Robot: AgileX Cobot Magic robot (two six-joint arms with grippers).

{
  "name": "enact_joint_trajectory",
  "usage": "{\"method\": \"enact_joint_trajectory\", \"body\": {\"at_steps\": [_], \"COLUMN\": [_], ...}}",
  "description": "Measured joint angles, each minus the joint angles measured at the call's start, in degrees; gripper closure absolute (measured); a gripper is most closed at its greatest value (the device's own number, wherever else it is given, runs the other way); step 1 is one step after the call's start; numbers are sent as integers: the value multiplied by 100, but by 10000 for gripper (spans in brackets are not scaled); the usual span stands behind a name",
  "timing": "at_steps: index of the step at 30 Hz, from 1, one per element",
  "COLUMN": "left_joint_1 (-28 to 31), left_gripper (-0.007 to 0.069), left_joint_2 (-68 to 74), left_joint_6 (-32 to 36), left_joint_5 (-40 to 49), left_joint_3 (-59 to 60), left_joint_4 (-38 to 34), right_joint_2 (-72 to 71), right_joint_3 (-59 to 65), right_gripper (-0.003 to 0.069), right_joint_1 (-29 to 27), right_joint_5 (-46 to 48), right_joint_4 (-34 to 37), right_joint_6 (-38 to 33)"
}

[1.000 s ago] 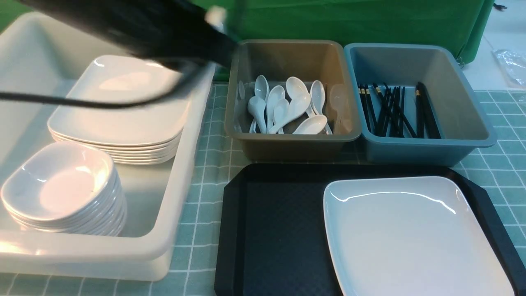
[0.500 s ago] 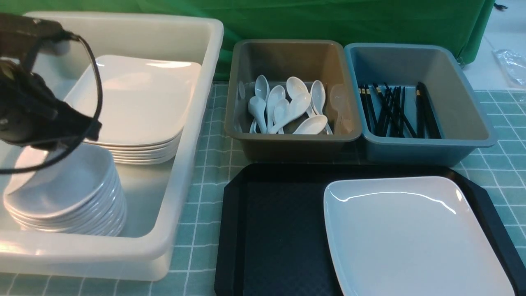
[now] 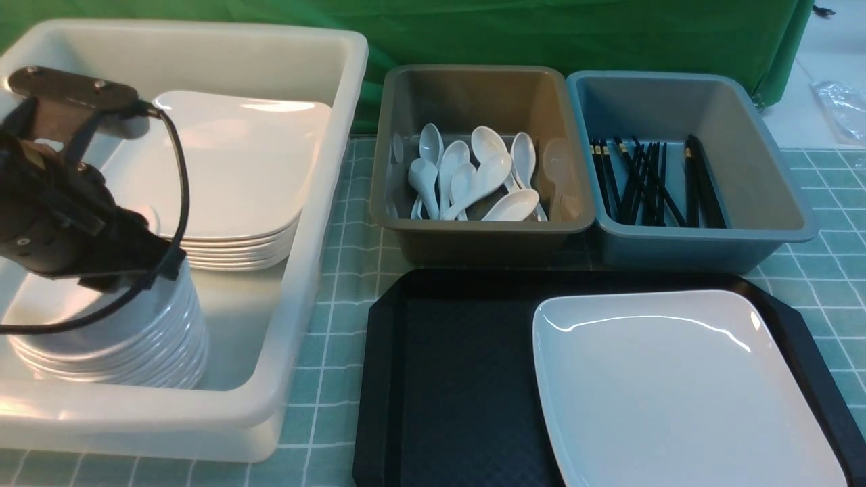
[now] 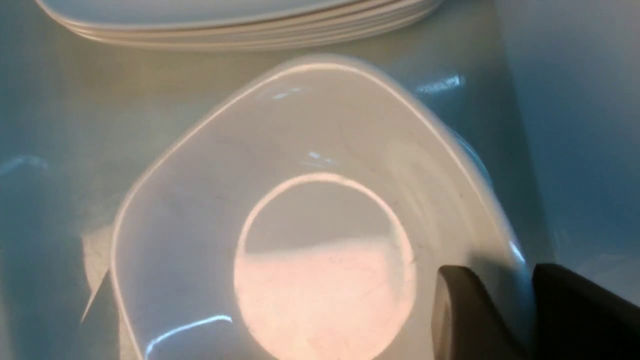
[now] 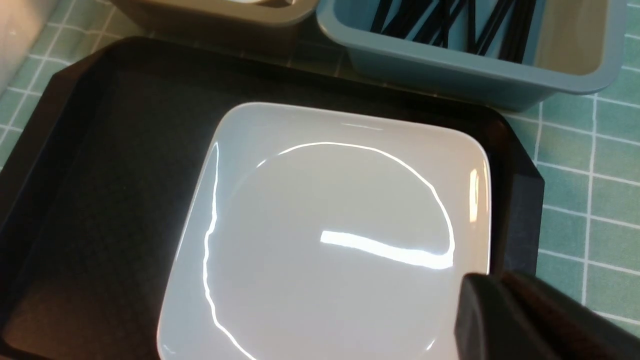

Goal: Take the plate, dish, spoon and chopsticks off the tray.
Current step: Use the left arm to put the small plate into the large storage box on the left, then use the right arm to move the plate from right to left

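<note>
The large white plate (image 3: 676, 385) lies on the right half of the black tray (image 3: 446, 379), whose left half is bare. It also shows in the right wrist view (image 5: 325, 240). My right gripper (image 5: 492, 285) is shut and empty, above the plate's edge, and it is out of the front view. My left gripper (image 3: 152, 260) is inside the white tub, over the stack of small dishes (image 3: 155, 338). It is partly open at the wall of a small white dish (image 4: 320, 200), one finger inside and one outside (image 4: 500, 272). No spoon or chopsticks lie on the tray.
The white tub (image 3: 298, 270) at the left also holds a stack of large plates (image 3: 237, 176). Behind the tray, a grey bin (image 3: 473, 237) holds several white spoons (image 3: 473, 179) and a blue bin (image 3: 676, 243) holds several black chopsticks (image 3: 643, 182).
My left arm has swung from high over the tub's far side leftward and down onto the stack of small dishes. The plate and tray have not moved.
</note>
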Motion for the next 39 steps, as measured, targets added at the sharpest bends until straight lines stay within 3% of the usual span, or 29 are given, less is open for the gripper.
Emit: {"method": "enact_joint_trajectory", "body": {"at_steps": [6, 10, 12, 15, 17, 19, 22, 25, 36, 39], "left_joint_1": [-240, -417, -549, -676, -696, -709, -714, -714, -714, -714], "left_gripper": [246, 214, 234, 389, 547, 596, 618, 622, 624, 624], "left_joint_2": [-374, -767, -1062, -1270, -1296, -1296, -1296, -1296, -1296, -1296], "left_joint_6": [0, 0, -6, -24, 41, 118, 252, 319, 326, 326], "left_joint_5": [19, 68, 164, 403, 493, 458, 426, 446, 446, 446], "left_joint_3": [0, 0, 0, 5, 66, 167, 274, 291, 296, 296], "left_joint_4": [27, -106, -543, -1254, -1691, -1968, -2192, -2240, -2284, -2284], "right_joint_2": [142, 353, 623, 1162, 1636, 2164, 2862, 3545, 4600, 4649], "right_joint_3": [0, 0, 0, 0, 0, 0, 0, -5, -5, -5], "right_gripper": [589, 589, 589, 589, 585, 573, 557, 548, 544, 544], "right_joint_1": [0, 0, 0, 236, 736, 1392, 2115, 2456, 2828, 3179], "right_joint_5": [-2, 78, 214, 341, 346, 224, -147, -521, -1058, -1313], "right_joint_4": [135, 255, 428, 806, 850, 612, 79, -294, -227, -141], "right_joint_6": [0, 96, -98, -565, -638, -437, 156, 679, 945, 945]}}
